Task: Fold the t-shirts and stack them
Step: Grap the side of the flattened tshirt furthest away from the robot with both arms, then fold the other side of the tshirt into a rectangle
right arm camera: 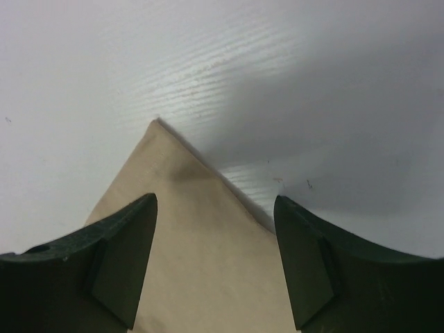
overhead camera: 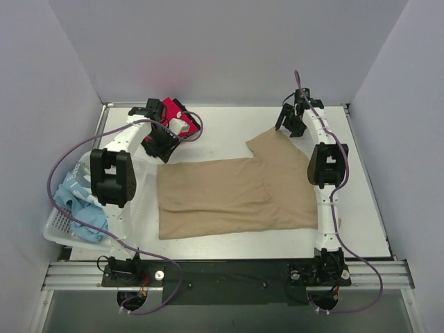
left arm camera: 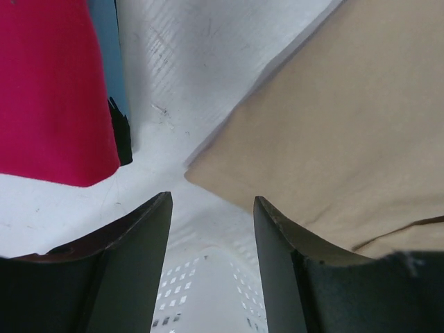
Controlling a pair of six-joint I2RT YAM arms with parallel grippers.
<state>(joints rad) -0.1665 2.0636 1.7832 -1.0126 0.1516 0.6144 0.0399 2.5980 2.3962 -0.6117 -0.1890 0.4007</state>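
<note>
A tan-beige t-shirt (overhead camera: pixel 236 195) lies spread flat on the table. My left gripper (overhead camera: pixel 160 145) is open and empty over the shirt's far left corner; the left wrist view shows that corner (left arm camera: pixel 347 125) just ahead of the gripper (left arm camera: pixel 211 205). A stack with the bright red t-shirt (overhead camera: pixel 169 111) on top lies at the back left; the left wrist view shows the red (left arm camera: pixel 55 90) lying over a light blue layer (left arm camera: pixel 104 41) and a black edge (left arm camera: pixel 122 133). My right gripper (overhead camera: pixel 290 123) is open over the tan sleeve tip (right arm camera: pixel 194 243), with the jaws on either side of it.
A white mesh basket (overhead camera: pixel 59 232) stands at the table's left edge with light blue t-shirts (overhead camera: pixel 80 201) in it. Its rim (left arm camera: pixel 208 291) shows below the left fingers. Grey walls close in the back and both sides.
</note>
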